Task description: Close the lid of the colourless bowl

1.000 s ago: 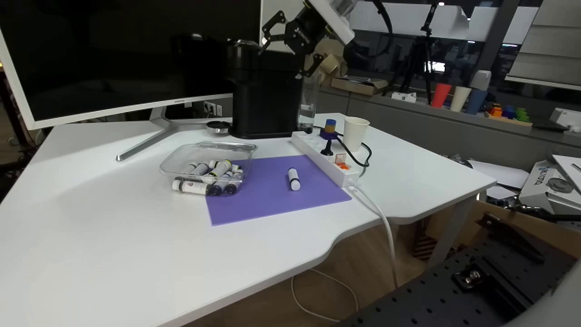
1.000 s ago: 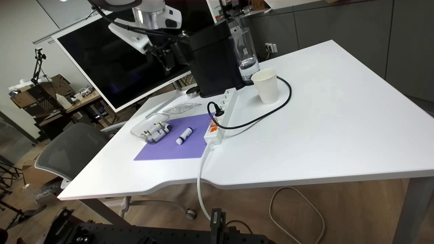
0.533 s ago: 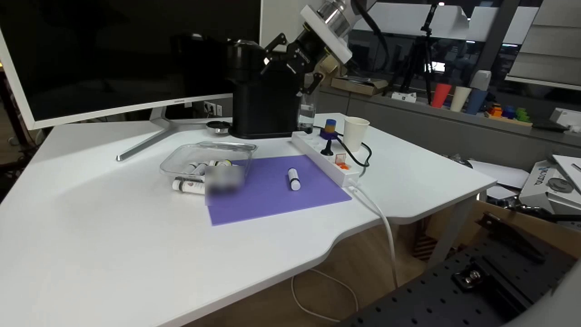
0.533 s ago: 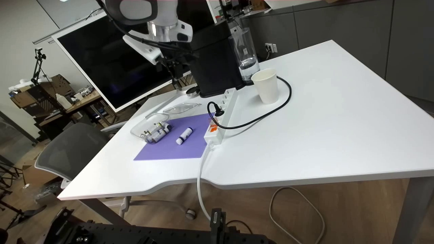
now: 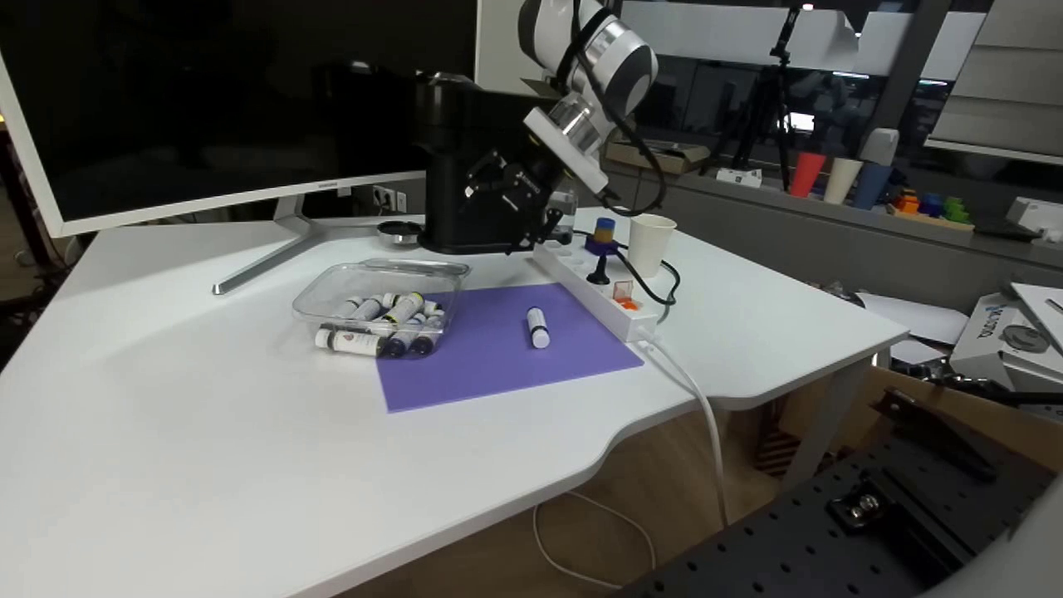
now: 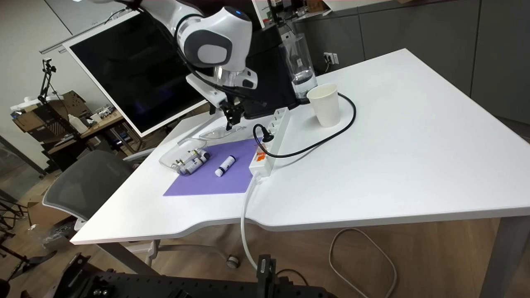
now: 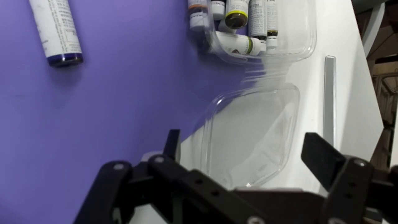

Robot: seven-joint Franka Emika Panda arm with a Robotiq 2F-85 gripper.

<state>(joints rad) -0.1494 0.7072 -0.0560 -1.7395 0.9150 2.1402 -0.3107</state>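
Observation:
The colourless bowl (image 5: 320,291) is a low see-through container with several white bottles in it. It stands partly on the purple mat (image 5: 507,365) and also shows in the wrist view (image 7: 298,37). Its clear lid (image 7: 255,121) lies open beside it, joined by a clear strip, and also shows in both exterior views (image 5: 415,267) (image 6: 219,132). My gripper (image 7: 244,143) is open and empty. In the wrist view its fingers stand either side of the lid's near part, apart from it. In both exterior views the gripper (image 5: 496,219) (image 6: 222,119) hangs above the desk near the lid.
A white bottle (image 5: 538,328) lies on the mat. A white power strip (image 5: 591,286) with a black cable, a paper cup (image 5: 650,241) and a tall black box (image 5: 490,191) stand around. The monitor (image 6: 153,62) and its metal foot (image 7: 330,99) are near the lid.
My arm and gripper have come down lower, toward the desk and the lid. The gripper has stayed open. The bowl, lid and bottles have not moved.

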